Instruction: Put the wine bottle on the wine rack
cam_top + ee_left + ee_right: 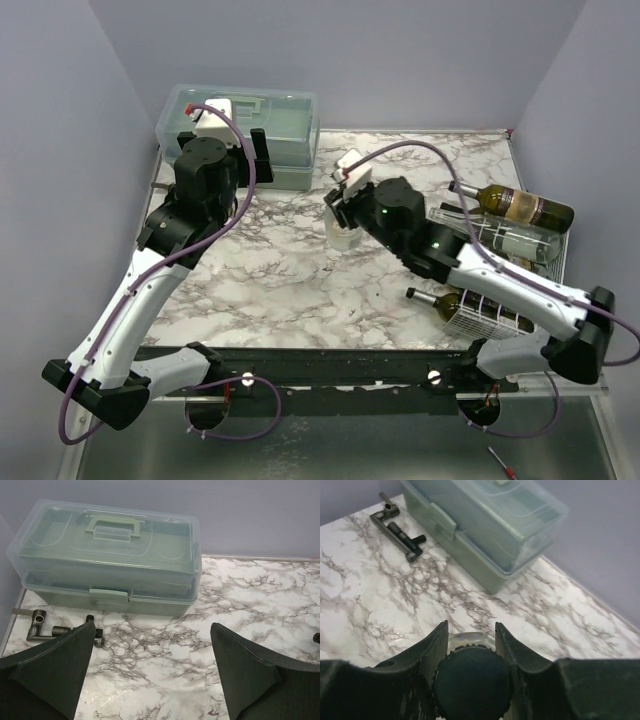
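Note:
A clear glass wine bottle (345, 236) with a black screw cap (472, 680) is held up in the air over the table's middle. My right gripper (343, 200) is shut on its neck, and in the right wrist view the fingers (432, 645) press on both sides of the cap. The white wire wine rack (556, 258) sits at the right edge. It holds a dark bottle with a pale label (520, 206), a clear bottle (500, 238) and a dark bottle (462, 303) lower down. My left gripper (256, 158) (152, 627) is open and empty above the marble, in front of the toolbox.
A translucent grey-green plastic toolbox (242, 128) (107, 560) (485, 520) stands at the back left. Dark metal tool parts (42, 625) (400, 532) lie on the marble in front of its left end. Purple walls close in the table.

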Action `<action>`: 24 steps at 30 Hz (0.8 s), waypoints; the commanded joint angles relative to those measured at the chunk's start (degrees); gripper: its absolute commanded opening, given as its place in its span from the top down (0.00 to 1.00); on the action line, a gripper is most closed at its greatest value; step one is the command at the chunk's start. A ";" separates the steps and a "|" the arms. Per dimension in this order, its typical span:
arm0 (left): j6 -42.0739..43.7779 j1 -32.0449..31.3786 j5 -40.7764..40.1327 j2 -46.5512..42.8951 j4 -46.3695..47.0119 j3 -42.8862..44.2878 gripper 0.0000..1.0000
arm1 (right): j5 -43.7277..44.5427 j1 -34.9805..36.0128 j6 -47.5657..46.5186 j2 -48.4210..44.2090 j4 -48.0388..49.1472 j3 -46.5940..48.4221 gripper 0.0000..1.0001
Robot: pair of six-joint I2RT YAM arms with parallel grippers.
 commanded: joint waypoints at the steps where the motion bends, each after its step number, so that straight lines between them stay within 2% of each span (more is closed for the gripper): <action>1: -0.80 -0.45 0.19 0.51 0.72 -0.43 0.01 | 9.65 -0.28 -4.77 -12.17 -3.22 1.97 1.00; 9: -1.54 -0.45 1.31 1.08 0.77 -0.55 0.01 | 19.71 -0.27 -6.86 -26.45 -15.93 1.59 1.00; 14: -2.07 -0.41 1.98 1.92 0.84 -0.72 0.01 | 21.89 -0.25 -8.16 -34.22 -23.87 1.75 1.00; 24: -2.68 -0.45 2.34 3.64 1.12 -1.16 0.01 | 27.06 -0.27 -10.72 -43.65 -40.31 3.58 1.00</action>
